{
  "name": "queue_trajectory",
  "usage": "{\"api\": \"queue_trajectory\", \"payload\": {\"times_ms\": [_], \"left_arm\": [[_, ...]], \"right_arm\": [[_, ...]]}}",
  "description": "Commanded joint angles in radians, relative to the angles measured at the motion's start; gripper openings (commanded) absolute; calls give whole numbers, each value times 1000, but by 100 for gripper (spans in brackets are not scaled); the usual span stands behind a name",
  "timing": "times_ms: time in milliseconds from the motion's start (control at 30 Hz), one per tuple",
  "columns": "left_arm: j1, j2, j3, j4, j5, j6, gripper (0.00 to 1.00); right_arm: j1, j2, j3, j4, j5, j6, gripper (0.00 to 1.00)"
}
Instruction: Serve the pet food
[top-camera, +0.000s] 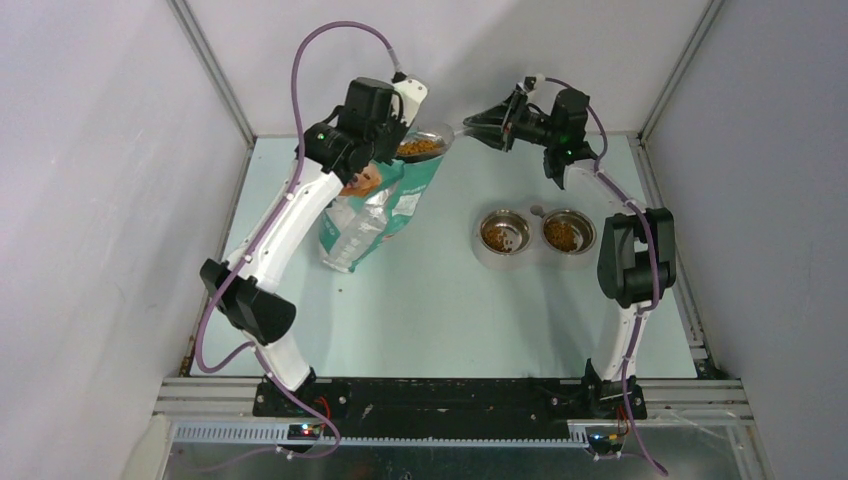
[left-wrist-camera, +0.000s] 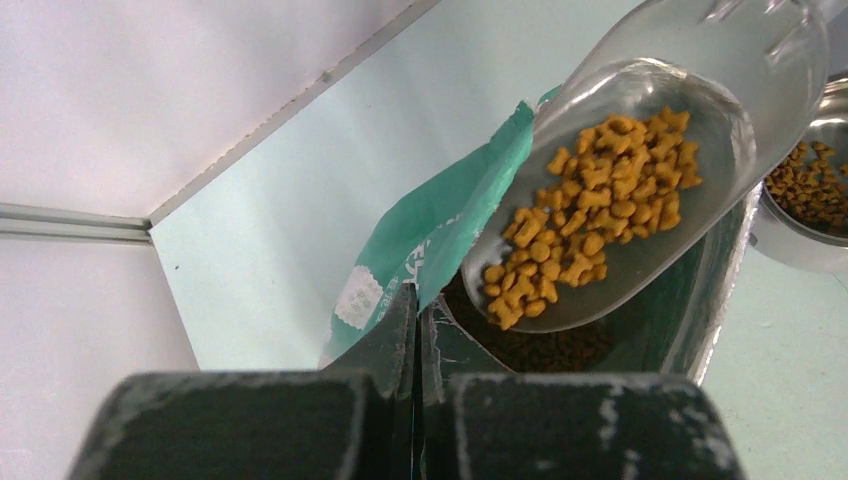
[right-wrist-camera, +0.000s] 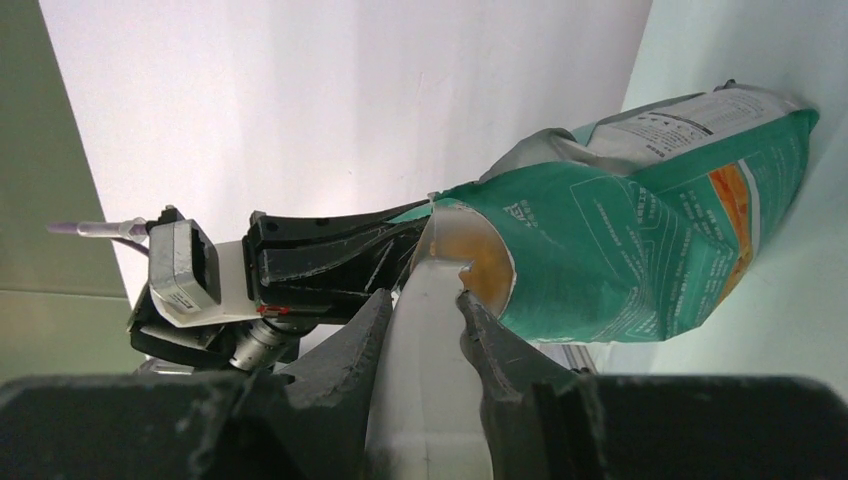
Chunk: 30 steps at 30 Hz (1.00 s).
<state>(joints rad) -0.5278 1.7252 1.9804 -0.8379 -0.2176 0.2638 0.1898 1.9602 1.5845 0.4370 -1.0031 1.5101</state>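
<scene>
One scoop (left-wrist-camera: 740, 70) is loaded, folks: a heap of kibble (left-wrist-camera: 590, 210) lies in its clear trough, right above the open mouth of the bag (right-wrist-camera: 640, 240). My right gripper (right-wrist-camera: 425, 300) is clamped on the scoop's handle, jaws part-way apart with the plastic between them. My left gripper (left-wrist-camera: 416, 320) has its jaws pressed together on the bag's thin rim. More kibble sits in both bowls (top-camera: 505, 214), off to my right on the table (top-camera: 440, 310), well apart from the bag.

How does this stuff handle? I judge it light, dry and loose: it will roll and spill at any tilt, and no jaw can pinch it. So the hold belongs on the scoop handle, with the trough level. The scoop looks stiff but slick, so it could twist in my grip.

What I can't read: the handle is a pale blur between my right fingers, so how deep the grip sits is unclear. The bag's inside is a dark patch under the scoop, and how much it holds I cannot tell. From above, the bowls are too small to judge their fill, and only one shows, cut off, at my left wrist.
</scene>
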Motion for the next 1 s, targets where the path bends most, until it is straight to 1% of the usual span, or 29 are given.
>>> {"api": "queue_trajectory", "payload": {"times_ms": [0, 233, 400, 567, 833, 967], "left_arm": [[5, -10, 84, -23, -59, 71, 0], [32, 15, 115, -13, -40, 60, 0], [69, 32, 151, -42, -49, 51, 0], [78, 44, 170, -50, -65, 64, 0], [89, 60, 180, -11, -70, 36, 0], [113, 64, 189, -6, -61, 16, 0]], "right_arm": [[-45, 25, 38, 87, 37, 61, 0], [-52, 5, 49, 71, 23, 34, 0], [-69, -7, 13, 119, 30, 66, 0], [-103, -27, -8, 157, 20, 75, 0], [-158, -84, -55, 102, -4, 4, 0], [-168, -107, -110, 117, -16, -12, 0]]}}
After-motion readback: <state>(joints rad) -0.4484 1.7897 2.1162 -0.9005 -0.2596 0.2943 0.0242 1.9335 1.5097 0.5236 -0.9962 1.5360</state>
